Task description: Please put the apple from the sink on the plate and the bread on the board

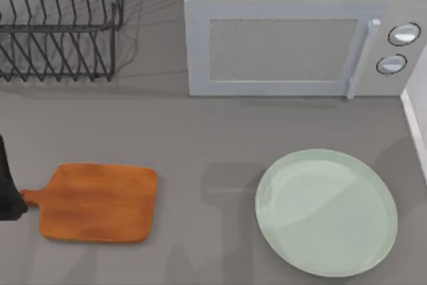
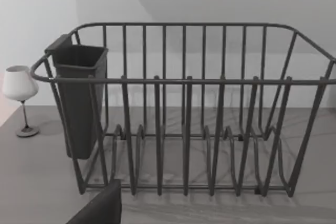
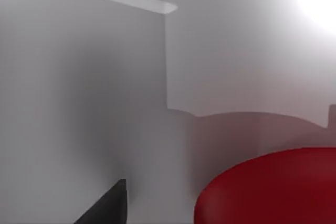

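Note:
The apple [image 3: 273, 187] is a glossy red shape very close in the right wrist view, lying inside the pale grey sink [image 3: 79, 103]. A dark part of my right gripper [image 3: 105, 208] shows just beside it. The pale green plate [image 1: 326, 211] lies at the table's front right. At the front left, the orange-brown board [image 1: 97, 203] lies flat with its handle pointing left. My left arm [image 1: 8, 195] stands at the left edge, held up above the table by the board's handle end. The bread is out of view.
A white microwave [image 1: 300, 45] stands at the back, middle to right. A dark wire dish rack [image 1: 60, 25] [image 2: 184, 108] holding a grey cutlery cup [image 2: 79, 98] sits back left. A wine glass [image 2: 21, 95] stands beside the rack.

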### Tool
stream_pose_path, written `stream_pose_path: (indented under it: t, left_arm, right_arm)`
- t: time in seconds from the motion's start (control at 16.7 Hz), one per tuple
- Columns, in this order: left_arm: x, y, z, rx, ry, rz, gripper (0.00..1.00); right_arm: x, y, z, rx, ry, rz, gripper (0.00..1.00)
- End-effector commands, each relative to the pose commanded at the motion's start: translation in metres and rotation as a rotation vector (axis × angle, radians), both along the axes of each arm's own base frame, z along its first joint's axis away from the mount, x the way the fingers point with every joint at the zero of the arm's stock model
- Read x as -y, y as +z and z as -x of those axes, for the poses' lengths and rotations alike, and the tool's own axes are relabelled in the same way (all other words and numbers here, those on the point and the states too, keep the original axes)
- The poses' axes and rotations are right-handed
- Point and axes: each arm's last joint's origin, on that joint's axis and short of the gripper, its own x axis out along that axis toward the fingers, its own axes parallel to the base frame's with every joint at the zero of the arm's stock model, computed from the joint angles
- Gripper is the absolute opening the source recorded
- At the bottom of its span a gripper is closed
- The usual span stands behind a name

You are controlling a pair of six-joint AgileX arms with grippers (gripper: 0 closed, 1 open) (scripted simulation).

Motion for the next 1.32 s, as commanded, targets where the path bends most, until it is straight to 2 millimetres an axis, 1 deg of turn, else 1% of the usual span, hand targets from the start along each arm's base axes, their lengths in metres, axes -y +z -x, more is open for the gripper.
stream_pose_path:
  t: [0.36, 0.42, 0.84, 0.9, 0.96, 1.08, 1.2, 1.32]
  left_arm:
    - [0.0, 0.0, 0.0, 0.0, 0.0, 0.0, 1.0]
    - [0.0, 0.0, 0.0, 0.0, 0.0, 0.0, 1.0]
    - [0.0, 0.0, 0.0, 0.0, 0.0, 0.0, 1.0]
    - [0.0, 0.0, 0.0, 0.0, 0.0, 0.0, 1.0]
    - [0.0, 0.0, 0.0, 0.0, 0.0, 0.0, 1.0]
    - [0.0, 0.0, 0.0, 0.0, 0.0, 0.0, 1.0]
    - [0.0, 0.0, 0.0, 0.0, 0.0, 0.0, 1.0]
    - [0.0, 0.0, 0.0, 0.0, 0.0, 0.0, 1.0]
  right_arm:
    - [0.0, 0.0, 0.0, 0.0, 0.0, 0.0, 0.02]
    - [0.0, 0.0, 0.0, 0.0, 0.0, 0.0, 0.0]
    - [0.0, 0.0, 0.0, 0.0, 0.0, 0.0, 0.0]
    - [0.001, 0.029, -0.007, 0.055, -0.006, 0.001, 0.0]
    - [0.001, 0.03, -0.008, 0.055, -0.006, 0.001, 0.0]
    - [0.002, 0.042, -0.01, 0.061, -0.005, 0.002, 0.0]
    - [0.002, 0.064, -0.011, 0.055, -0.006, 0.001, 0.0]
    - [0.002, 0.091, -0.01, 0.038, -0.006, -0.004, 0.0]
